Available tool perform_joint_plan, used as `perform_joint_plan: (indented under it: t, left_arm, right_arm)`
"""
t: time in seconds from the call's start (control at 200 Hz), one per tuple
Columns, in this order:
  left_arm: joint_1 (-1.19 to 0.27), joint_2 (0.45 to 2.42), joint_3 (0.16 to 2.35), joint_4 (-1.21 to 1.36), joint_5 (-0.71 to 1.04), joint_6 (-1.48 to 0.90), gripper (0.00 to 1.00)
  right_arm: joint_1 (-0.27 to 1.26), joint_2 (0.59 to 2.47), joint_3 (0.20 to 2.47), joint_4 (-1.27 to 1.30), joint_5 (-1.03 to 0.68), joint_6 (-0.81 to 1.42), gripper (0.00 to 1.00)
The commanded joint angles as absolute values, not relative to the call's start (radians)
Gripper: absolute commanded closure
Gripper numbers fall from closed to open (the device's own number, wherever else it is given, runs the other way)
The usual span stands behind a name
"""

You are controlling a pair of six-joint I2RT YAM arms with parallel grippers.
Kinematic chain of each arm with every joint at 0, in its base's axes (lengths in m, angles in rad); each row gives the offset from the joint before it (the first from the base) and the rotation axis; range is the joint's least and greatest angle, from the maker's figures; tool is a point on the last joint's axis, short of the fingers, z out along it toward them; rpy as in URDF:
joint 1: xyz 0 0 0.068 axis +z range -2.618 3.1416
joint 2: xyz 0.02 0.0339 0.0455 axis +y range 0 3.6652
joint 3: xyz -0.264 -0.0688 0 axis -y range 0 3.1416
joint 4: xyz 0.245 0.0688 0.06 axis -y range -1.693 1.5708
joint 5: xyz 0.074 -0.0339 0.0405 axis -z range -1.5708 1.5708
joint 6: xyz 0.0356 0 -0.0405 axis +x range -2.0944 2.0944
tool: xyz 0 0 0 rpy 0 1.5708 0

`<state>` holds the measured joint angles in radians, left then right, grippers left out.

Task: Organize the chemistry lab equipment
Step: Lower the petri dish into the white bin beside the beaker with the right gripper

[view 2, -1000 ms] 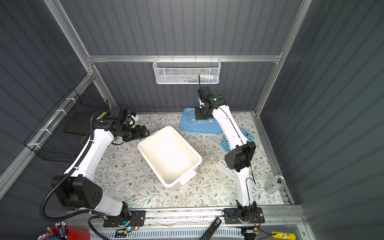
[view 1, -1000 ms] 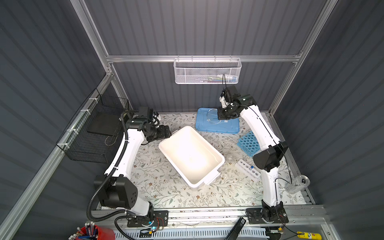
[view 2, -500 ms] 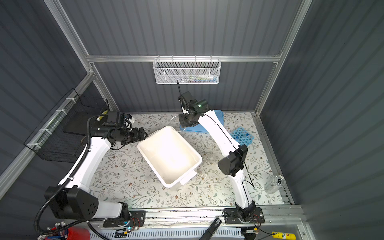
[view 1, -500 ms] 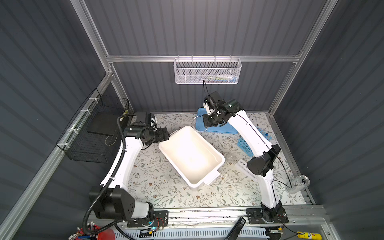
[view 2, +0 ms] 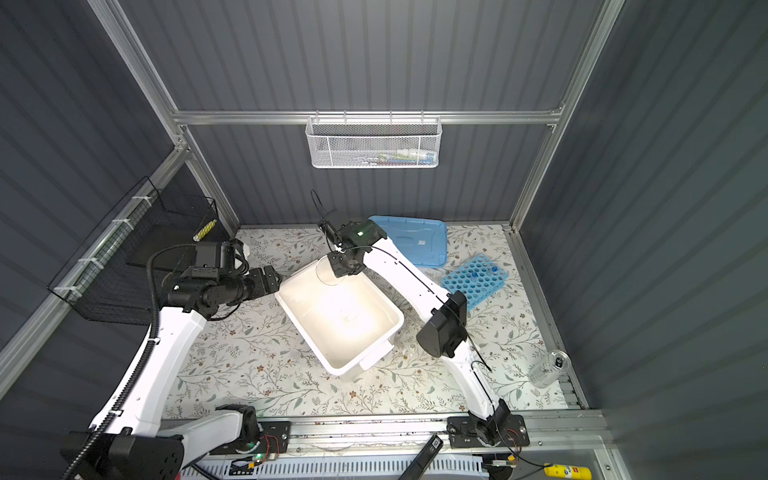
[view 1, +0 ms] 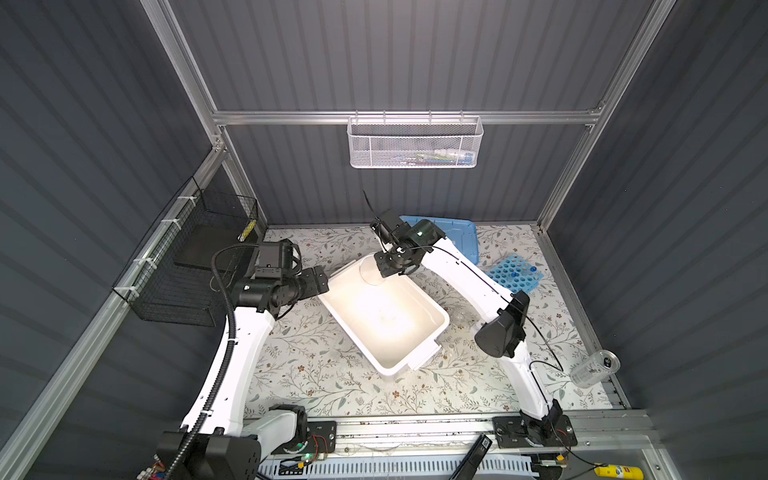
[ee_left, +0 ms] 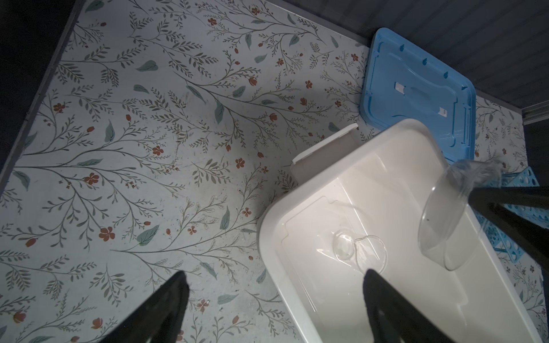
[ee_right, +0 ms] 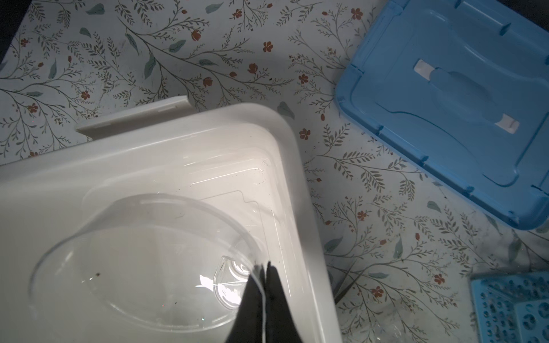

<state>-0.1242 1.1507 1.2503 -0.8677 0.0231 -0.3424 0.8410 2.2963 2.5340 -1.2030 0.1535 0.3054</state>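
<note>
Right hand (ee_right: 264, 267) grips a clear glass dish (ee_right: 133, 252) above the white bin (ee_right: 294, 166); left hand (ee_left: 274, 271) stands spread, empty, beside it. One small dish (ee_left: 344, 246) lies inside; blue rack (view 1: 513, 274) sits outside.

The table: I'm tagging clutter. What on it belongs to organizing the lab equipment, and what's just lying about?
Job:
- clear dish, pinched by the right gripper
- small glass dish in the white bin
- blue rack

Lying about:
- blue lid
- can

Passage: floral mat (view 1: 311, 365) left of white bin (view 1: 445, 321); obstructions: glass dish (view 1: 371, 272) over bin's far corner, blue lid (view 1: 461, 237), blue rack (view 1: 513, 276) right.
</note>
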Motion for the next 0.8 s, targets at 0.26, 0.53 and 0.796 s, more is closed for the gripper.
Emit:
perform_joint_plan:
  t: [0.26, 0.53, 0.796]
  left_arm:
    - [-0.129, 1.092, 1.214, -0.878, -0.003, -0.321, 0.07]
    - [-0.129, 1.054, 1.176, -0.861, 0.013, -0.335, 0.07]
    - [-0.129, 1.043, 1.164, -0.861, 0.02, -0.336, 0.07]
  right_arm:
    - [0.907, 2.221, 2.272, -1.019, 0.228, 0.304, 1.0]
    - [0.914, 2.218, 2.143, -0.849, 0.257, 0.26, 1.0]
    - [0.916, 2.239, 2.109, -0.789, 0.249, 0.233, 1.0]
